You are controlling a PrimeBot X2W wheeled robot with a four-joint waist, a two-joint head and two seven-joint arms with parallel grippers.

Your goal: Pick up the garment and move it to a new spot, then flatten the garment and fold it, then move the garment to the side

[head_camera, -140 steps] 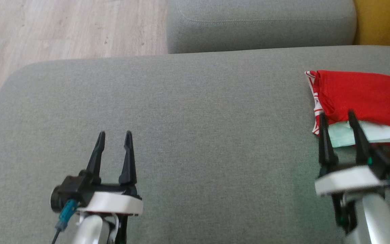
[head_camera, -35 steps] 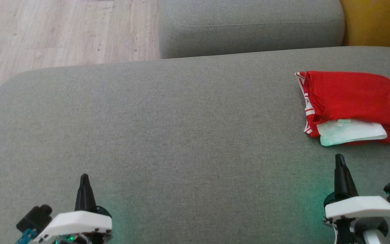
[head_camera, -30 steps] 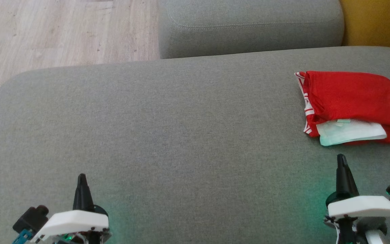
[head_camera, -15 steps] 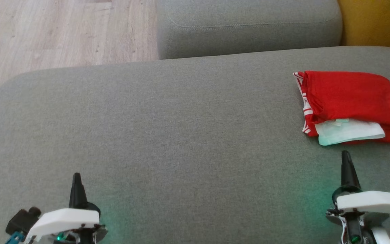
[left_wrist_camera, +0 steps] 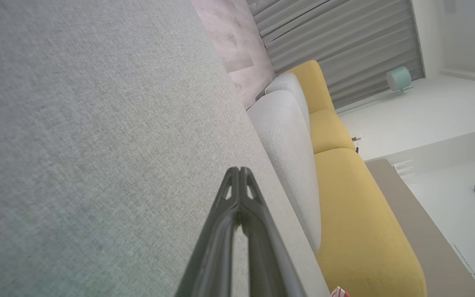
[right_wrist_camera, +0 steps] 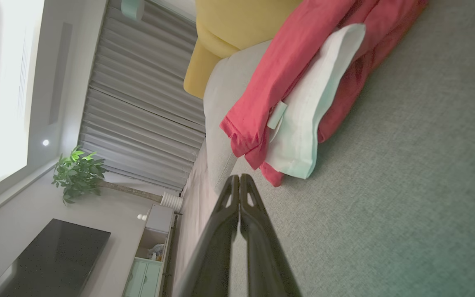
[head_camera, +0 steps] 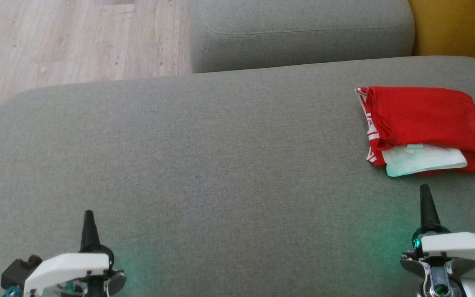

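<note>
The garment (head_camera: 425,123) is red with a white lining panel showing at its near edge, folded into a compact stack at the far right of the grey sofa seat (head_camera: 204,156). The right wrist view shows the same folded garment (right_wrist_camera: 303,82) just beyond my fingertips. My right gripper (head_camera: 426,190) is shut and empty, a short way in front of the garment's near edge and apart from it. Low at the left, over bare cushion, my left gripper (head_camera: 88,215) is also shut with nothing in it; its tips (left_wrist_camera: 239,171) meet in the left wrist view.
A grey back cushion (head_camera: 299,33) lies beyond the seat, with a yellow cushion (head_camera: 456,29) at the far right. Wooden floor (head_camera: 76,37) lies past the seat's rounded left edge. The left wrist view shows the yellow sofa section (left_wrist_camera: 357,206) alongside.
Both grippers have drawn back toward the bottom of the head view and stay shut. The camera has shifted slightly; the garment lies as before. Seconds ago both were open, the right at the garment's edge.
</note>
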